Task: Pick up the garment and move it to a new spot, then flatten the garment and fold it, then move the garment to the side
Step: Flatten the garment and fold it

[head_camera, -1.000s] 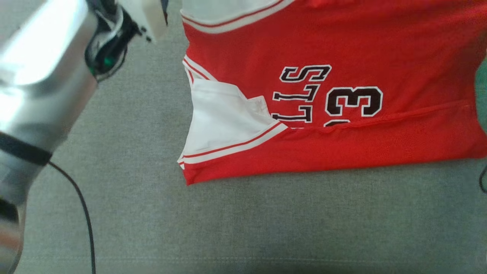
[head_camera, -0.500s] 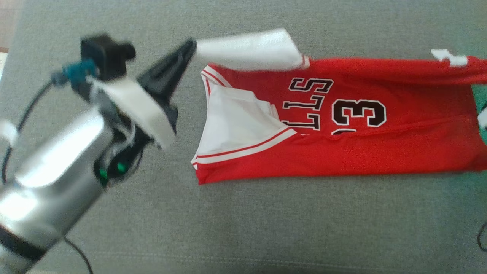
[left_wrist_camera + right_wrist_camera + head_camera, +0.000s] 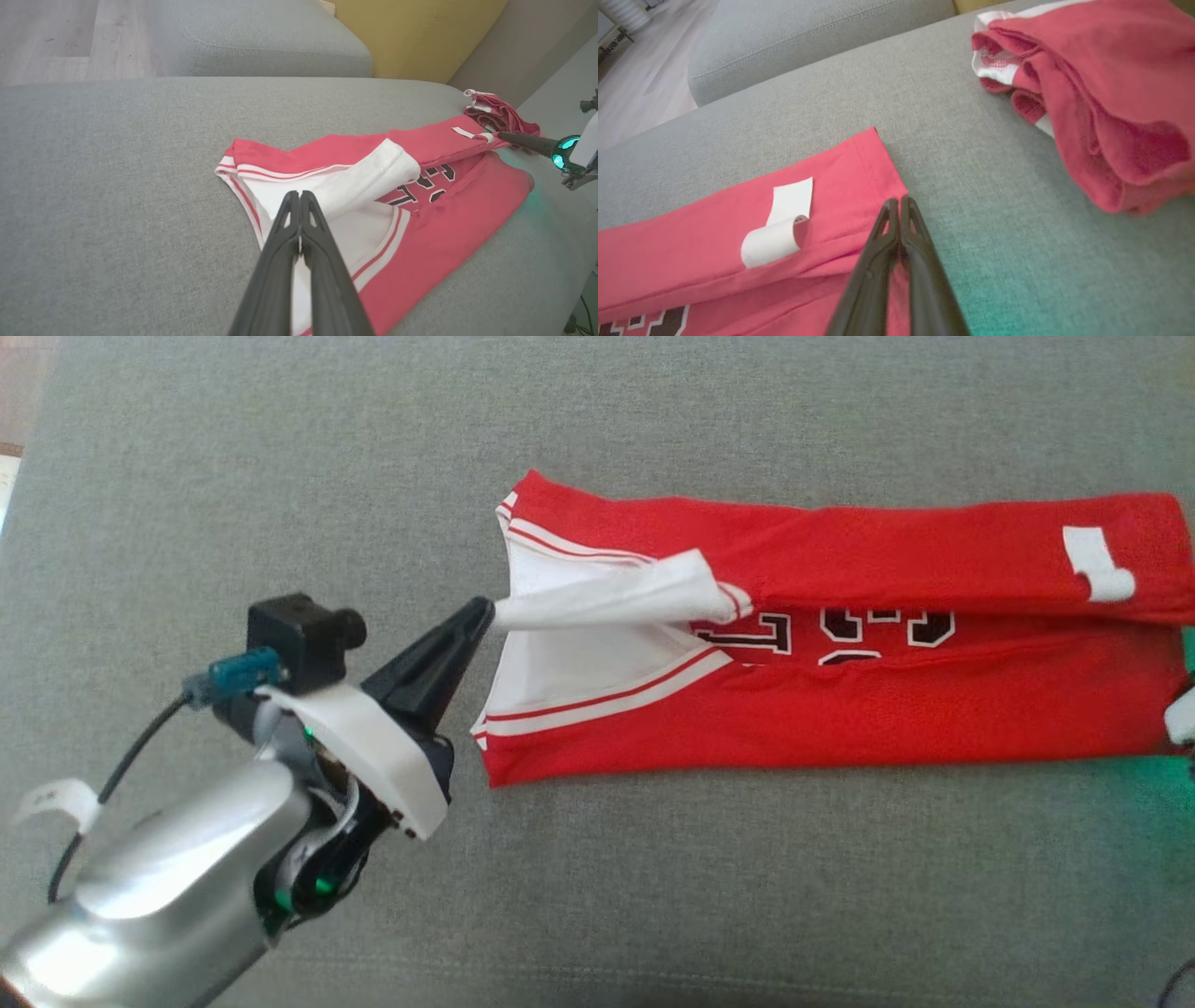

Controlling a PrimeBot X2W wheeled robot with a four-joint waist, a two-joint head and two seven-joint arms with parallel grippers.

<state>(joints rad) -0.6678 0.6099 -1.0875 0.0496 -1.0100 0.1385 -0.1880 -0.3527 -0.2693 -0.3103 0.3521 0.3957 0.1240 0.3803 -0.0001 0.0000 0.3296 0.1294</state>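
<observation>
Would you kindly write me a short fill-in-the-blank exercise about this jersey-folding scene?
1. The left gripper is shut on a ___ part of the jersey.
2. The jersey lies on a ___ cushion.
3. Beyond the right gripper lies a bundle of mostly ___ cloth.
4. The curled label on the jersey is nearer the ___ gripper.

Missing words: white; grey; red; right.
</observation>
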